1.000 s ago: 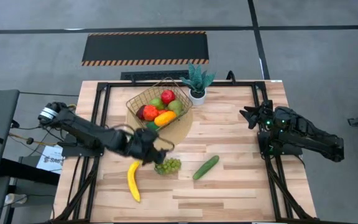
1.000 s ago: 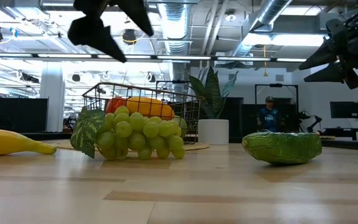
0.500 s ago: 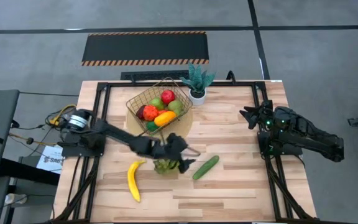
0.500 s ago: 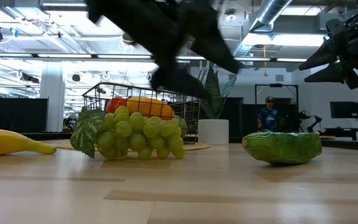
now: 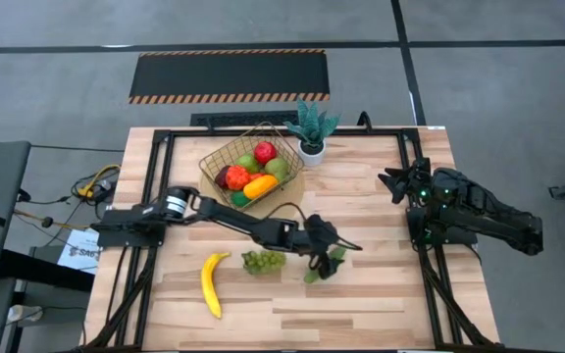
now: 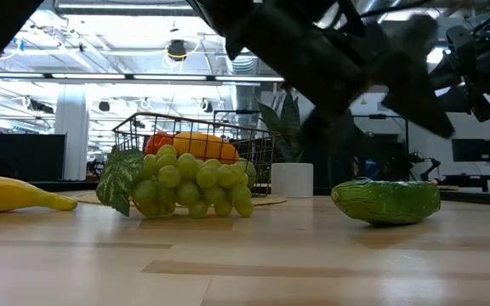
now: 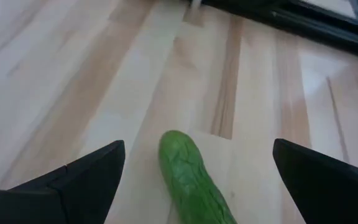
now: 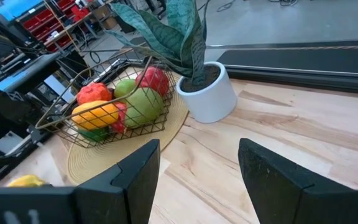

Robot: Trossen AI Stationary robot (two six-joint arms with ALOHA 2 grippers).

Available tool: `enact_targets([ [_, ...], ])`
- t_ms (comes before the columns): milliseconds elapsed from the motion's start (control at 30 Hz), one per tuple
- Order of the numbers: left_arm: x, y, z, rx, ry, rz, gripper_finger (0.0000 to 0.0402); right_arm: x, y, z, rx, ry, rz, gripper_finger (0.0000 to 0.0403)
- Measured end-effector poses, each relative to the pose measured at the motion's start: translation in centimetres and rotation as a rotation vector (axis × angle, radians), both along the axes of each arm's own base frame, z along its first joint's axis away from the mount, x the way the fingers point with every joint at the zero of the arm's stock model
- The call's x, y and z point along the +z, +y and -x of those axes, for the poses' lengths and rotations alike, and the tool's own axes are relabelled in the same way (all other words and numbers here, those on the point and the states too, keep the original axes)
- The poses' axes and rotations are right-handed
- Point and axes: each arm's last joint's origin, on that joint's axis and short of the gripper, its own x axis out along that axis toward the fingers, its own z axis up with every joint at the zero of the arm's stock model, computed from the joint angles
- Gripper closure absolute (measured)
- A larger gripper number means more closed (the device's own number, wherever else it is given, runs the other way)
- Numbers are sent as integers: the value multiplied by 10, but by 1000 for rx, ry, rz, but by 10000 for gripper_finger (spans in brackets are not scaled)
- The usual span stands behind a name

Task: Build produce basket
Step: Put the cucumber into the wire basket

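The gold wire basket (image 5: 251, 165) stands on a round tan mat at the table's far side and holds red, orange and green pieces. A green cucumber (image 5: 324, 266) lies on the table right of the green grapes (image 5: 263, 260) and the yellow banana (image 5: 210, 282). My left gripper (image 5: 337, 250) is open above the cucumber's far end; in the left wrist view the cucumber (image 7: 188, 180) lies between the two fingers, untouched. My right gripper (image 5: 392, 182) is open and waits at the table's right side, raised.
A potted green plant in a white pot (image 5: 312, 132) stands just right of the basket. Black frame rails run along the table's left, right and far edges. Bare wood lies near the cucumber toward the near edge.
My left arm has swept toward the table's right, from beside the banana, over the grapes, to above the cucumber. The produce on the table has stayed in place.
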Motion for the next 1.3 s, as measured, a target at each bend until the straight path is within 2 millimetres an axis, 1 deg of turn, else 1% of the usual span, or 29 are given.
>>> enact_targets([
  [167,-13,-21,0,-10,31,4,7,0,0,0,0,-2,1,163],
  [267,-20,-32,7,12,37,-20,11,0,0,0,0,-2,1,163],
  [400,-30,-44,16,65,38,-91,28,0,0,0,-1,-1,1,163],
  [567,-49,-53,29,100,51,-59,50,0,0,0,0,-2,1,163],
  [667,-52,-59,33,133,42,-58,59,0,0,0,0,-2,1,163],
  [800,-52,-65,36,121,43,-86,78,0,0,0,-1,-2,1,163],
  [933,-53,-64,36,124,52,-92,117,0,0,0,-1,-2,1,163],
  [1300,-53,-56,34,167,51,-56,255,0,0,0,-3,-6,-6,163],
])
